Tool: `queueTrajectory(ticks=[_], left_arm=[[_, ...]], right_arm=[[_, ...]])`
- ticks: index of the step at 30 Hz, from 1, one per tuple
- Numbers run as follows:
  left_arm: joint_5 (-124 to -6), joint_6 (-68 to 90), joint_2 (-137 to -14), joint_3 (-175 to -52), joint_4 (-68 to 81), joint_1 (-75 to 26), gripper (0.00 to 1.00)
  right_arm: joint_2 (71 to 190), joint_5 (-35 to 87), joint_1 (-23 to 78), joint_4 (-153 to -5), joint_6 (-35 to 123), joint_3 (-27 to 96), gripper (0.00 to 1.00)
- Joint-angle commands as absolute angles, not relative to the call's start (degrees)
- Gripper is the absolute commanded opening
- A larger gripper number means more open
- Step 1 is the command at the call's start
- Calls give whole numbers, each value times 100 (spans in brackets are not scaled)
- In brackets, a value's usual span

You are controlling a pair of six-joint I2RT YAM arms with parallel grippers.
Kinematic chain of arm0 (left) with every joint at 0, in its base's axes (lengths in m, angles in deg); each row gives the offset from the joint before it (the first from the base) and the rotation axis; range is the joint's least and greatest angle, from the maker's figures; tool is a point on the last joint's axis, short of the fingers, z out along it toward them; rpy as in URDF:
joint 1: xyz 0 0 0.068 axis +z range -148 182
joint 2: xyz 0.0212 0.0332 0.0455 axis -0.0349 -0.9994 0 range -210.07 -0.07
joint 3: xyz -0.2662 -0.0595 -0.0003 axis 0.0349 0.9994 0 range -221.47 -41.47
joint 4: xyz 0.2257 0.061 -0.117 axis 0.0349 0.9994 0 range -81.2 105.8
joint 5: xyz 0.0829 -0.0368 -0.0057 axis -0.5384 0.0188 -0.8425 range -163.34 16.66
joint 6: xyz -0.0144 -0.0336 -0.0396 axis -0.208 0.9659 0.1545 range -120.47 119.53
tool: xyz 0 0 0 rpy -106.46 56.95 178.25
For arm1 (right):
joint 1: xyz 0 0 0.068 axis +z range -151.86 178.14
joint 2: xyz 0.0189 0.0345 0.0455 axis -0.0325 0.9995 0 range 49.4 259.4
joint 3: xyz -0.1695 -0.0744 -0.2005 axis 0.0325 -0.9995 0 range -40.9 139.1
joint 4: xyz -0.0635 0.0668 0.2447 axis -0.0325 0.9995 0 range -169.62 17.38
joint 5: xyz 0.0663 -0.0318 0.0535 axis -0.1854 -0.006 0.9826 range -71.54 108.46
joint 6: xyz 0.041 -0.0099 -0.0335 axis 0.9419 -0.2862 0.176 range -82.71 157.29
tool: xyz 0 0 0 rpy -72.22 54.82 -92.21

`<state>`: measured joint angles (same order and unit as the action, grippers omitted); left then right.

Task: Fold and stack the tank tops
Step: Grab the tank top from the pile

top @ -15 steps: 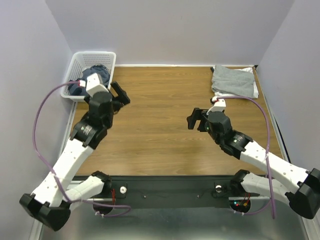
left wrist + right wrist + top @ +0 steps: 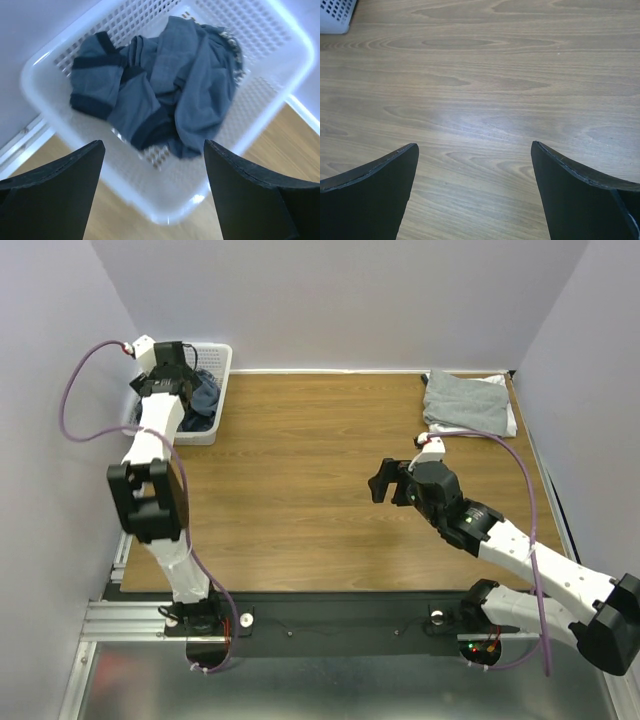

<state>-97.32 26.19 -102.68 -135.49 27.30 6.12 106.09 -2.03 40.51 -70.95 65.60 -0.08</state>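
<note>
**Claws wide: left claw (image 2: pixel 152 148) over the basket (image 2: pixel 260 35), right claw (image 2: pixel 474 146) over the surface (image 2: pixel 300 460)**

Left claw is hanging above the white mesh basket, jaws spread wide and gripping nothing. Navy tank top (image 2: pixel 170 85) is lying crumpled inside the basket, with darker trim showing along its folds; the chest print is not showing. Basket walls are ringing the cloth on every side. The basket is sitting at the far left corner of the surface, close against the left wall. Purple cable (image 2: pixel 72 390) is looping out from the left arm beside that wall.

Right claw is hovering over plain wood near mid-surface, jaws also wide, holding nothing. One corner of the basket is showing at the top left of its wrist view.

Folded light grey tank top (image 2: pixel 462 398) is resting at the far right corner, lying on a white tank top (image 2: pixel 508 423) whose edge is peeking out on the right. That pile is sitting well apart from the basket.
</note>
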Motion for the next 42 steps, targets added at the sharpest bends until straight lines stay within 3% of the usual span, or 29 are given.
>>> queueTrajectory(ticks=[1,8,12,15,16,17,18,19,27,33,42], left_arm=[[-9724,2335,-11352,-14543,3033,754,91],[-9821,2326,-13003,-15842,3270,833,91],[-9865,2440,-13542,-16398,3560,850,86],[-9804,2476,-13525,-16364,3420,859,68],[-9777,2467,-13490,-16346,3368,859,48],[-9742,2467,-13464,-16355,3298,868,36],[-9681,2432,-13376,-16407,3279,868,13],[-9646,2414,-13323,-16460,3262,868,1],[-9356,2124,-11813,-16706,2752,780,0],[-9302,1878,-10872,-17602,2699,350,0],[-10390,1008,-9510,-17771,2181,-1896,0]], right_arm=[[10557,52,4041,-7144,6585,269,100],[10600,-17,4041,-7144,6541,173,100],[10671,-61,4041,-7144,6515,146,100],[10724,-52,4041,-7144,6515,137,100],[10732,-61,4041,-7144,6515,137,100],[10741,-61,4041,-7144,6515,137,100],[10759,-44,4041,-7144,6524,137,100],[10759,-52,4041,-7144,6532,137,100],[10829,79,4050,-7153,6489,278,100],[11040,62,4041,-7153,6445,506,100],[11041,-325,4041,-7144,6295,936,100]])
